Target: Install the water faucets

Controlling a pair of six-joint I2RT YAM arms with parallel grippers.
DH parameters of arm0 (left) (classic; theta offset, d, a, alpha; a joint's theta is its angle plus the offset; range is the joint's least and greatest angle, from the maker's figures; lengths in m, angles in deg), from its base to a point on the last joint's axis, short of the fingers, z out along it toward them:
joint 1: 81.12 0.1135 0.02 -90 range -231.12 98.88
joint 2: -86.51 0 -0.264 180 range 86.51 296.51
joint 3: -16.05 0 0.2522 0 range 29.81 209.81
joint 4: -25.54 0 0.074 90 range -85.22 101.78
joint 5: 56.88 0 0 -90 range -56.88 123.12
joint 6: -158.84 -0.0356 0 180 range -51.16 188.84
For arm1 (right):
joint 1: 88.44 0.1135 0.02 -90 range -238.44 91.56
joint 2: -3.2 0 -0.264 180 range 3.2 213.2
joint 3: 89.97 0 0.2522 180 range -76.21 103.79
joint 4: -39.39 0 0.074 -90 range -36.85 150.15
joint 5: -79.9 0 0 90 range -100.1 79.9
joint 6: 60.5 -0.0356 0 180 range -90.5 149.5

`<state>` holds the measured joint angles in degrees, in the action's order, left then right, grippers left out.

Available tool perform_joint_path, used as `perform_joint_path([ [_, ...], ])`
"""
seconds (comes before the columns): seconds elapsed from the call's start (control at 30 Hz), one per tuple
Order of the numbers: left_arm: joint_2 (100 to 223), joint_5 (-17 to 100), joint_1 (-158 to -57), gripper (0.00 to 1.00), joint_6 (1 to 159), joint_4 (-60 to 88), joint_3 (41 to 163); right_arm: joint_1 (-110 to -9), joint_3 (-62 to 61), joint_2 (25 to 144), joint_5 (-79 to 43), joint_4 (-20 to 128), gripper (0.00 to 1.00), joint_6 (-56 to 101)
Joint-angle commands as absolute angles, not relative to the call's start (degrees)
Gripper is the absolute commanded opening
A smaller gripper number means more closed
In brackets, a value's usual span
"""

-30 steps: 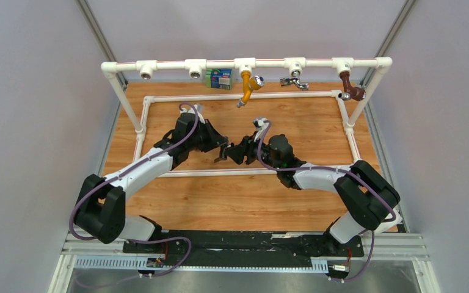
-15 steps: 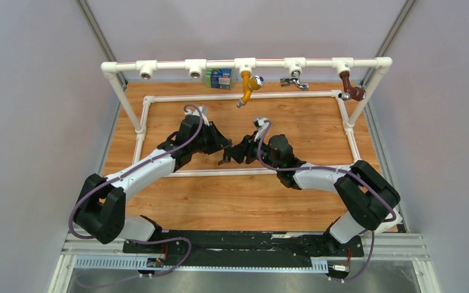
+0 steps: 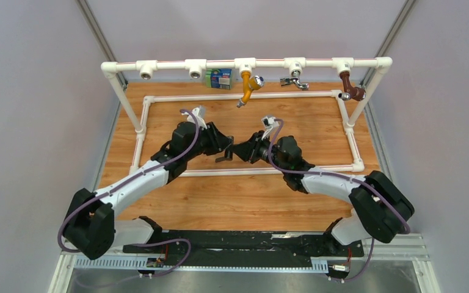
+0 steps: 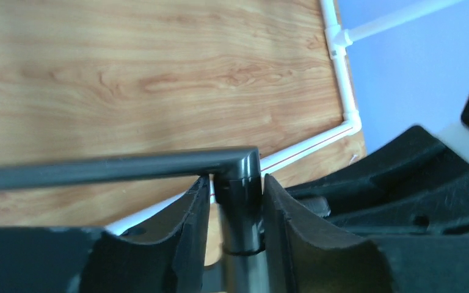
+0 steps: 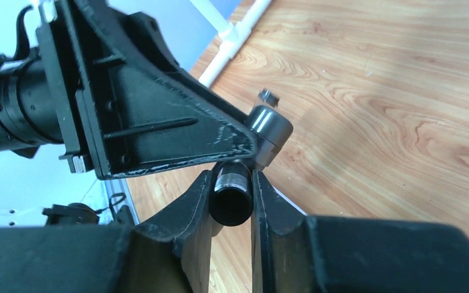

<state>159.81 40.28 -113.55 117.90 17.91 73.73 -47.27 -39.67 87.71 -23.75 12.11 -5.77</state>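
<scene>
The left jaws are opening around the dark faucet [image 4: 238,201] just below its bend, with a long bar reaching sideways from that bend. The right jaws clamp the same faucet at its threaded open end. It is between the two arms, above the middle of the wooden tabletop [image 3: 305,122], within a white pipe frame [image 3: 238,96]. Behind, a raised white rail [image 3: 220,63] carries an orange tap [image 3: 246,85], a chrome tap [image 3: 294,81] and a brown tap [image 3: 349,87].
</scene>
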Motion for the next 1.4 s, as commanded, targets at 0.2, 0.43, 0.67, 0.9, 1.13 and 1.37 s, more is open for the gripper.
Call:
perform_joint_path([
  [0.2,142.86,39.8,-113.47,0.84,81.62,20.49,74.72,-52.66,-38.07,75.98,-26.96,25.19,0.0,-12.33],
  [0.43,133.19,48.75,-113.55,0.83,55.86,25.57,66.74,-54.95,-38.59,71.14,-30.84,28.53,0.0,-17.43],
  [0.67,130.38,53.6,-115.57,0.8,44.25,24.35,62.34,-56.18,-36.13,66.4,-32.25,34.25,0.0,-20.25],
  [0.9,130.81,45.79,-125.4,0.8,37.56,18.64,61.01,-56.36,-35.08,62.7,-30.14,36.36,0.0,-21.74],
  [1.13,132.3,41.04,-130.6,0.8,39.31,24.07,58.2,-56.45,-34.2,60.94,-30.05,38.03,0.0,-22.71],
  [1.37,140.38,37.09,-134.47,0.8,40.54,37.51,57.76,-56.45,-34.81,60.33,-29.52,38.74,0.0,-24.11],
])
